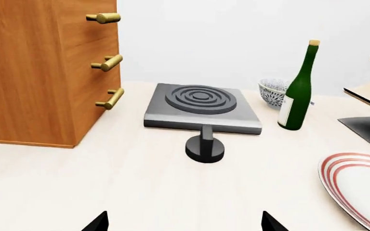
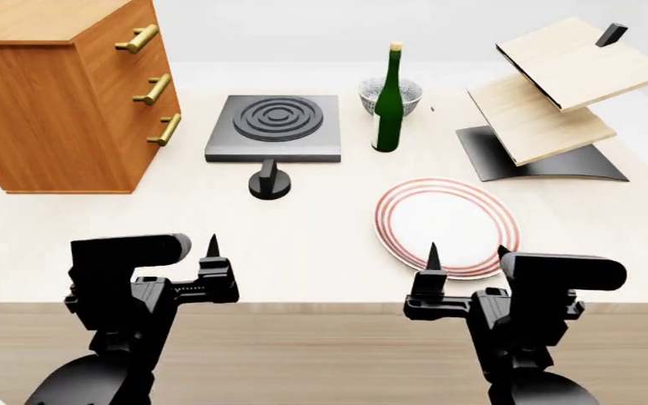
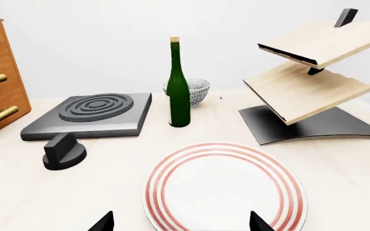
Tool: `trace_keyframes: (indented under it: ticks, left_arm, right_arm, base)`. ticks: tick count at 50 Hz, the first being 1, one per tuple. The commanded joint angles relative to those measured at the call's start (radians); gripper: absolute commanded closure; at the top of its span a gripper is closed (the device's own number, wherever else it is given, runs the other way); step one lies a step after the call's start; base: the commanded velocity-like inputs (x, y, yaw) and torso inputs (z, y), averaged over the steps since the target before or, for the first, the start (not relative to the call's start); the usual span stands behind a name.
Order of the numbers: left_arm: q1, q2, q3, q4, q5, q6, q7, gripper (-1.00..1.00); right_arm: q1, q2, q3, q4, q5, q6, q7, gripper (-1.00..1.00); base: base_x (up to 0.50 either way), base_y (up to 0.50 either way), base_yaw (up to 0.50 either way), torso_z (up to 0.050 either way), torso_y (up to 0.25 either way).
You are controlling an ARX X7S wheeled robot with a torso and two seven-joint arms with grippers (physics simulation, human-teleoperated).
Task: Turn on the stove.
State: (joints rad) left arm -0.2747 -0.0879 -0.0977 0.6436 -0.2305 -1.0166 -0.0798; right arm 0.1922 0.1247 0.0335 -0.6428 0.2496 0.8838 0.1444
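From the head view I see the wooden drawer cabinet (image 2: 60, 93) at far left, the stove (image 2: 276, 126) in the middle and its black knob (image 2: 269, 181) just in front. My left gripper (image 2: 212, 263) and right gripper (image 2: 465, 263) hover low near the table edge (image 2: 324, 291), both with fingers wide apart and holding nothing. The right wrist view shows most of the red-rimmed plate (image 3: 225, 187) in front of the green bottle (image 3: 179, 86).

No text, brand, number or sign can be read anywhere in these views. The green bottle (image 1: 297, 91), standing beyond the left gripper's fingertips beside the stove, carries a plain white label with nothing legible on it. The patterned bowl (image 3: 194, 90) behind the bottle shows only a decorative motif, not lettering.
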Motion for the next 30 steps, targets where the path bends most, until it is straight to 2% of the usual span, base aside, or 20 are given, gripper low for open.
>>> trace_keyframes:
  ticks: [1,6,10,30]
  left_arm:
    - [-0.118,-0.011,-0.069,0.215,-0.094,-0.334,-0.003,-1.0]
    - [-0.107,-0.02,-0.051,0.198,-0.084,-0.298,-0.014,-1.0]
    - [-0.097,-0.026,-0.04,0.186,-0.077,-0.265,-0.02,-1.0]
    - [-0.066,-0.039,-0.026,0.126,-0.065,-0.171,-0.039,-1.0]
  right_arm:
    - [0.087,0.013,0.069,-0.241,0.092,0.314,0.024,-1.0]
    - [0.084,0.017,0.07,-0.233,0.09,0.297,0.029,-1.0]
    - [0.037,0.028,0.055,-0.219,0.062,0.145,0.015,-1.0]
    - [0.052,0.02,0.083,-0.212,0.125,0.192,0.014,-1.0]
  base:
    - [0.0,0.0,0.0,0.0,0.0]
    - [0.0,0.0,0.0,0.0,0.0]
    - [0.03,0.0,0.0,0.0,0.0]
    - [0.5,0.0,0.0,0.0,0.0]
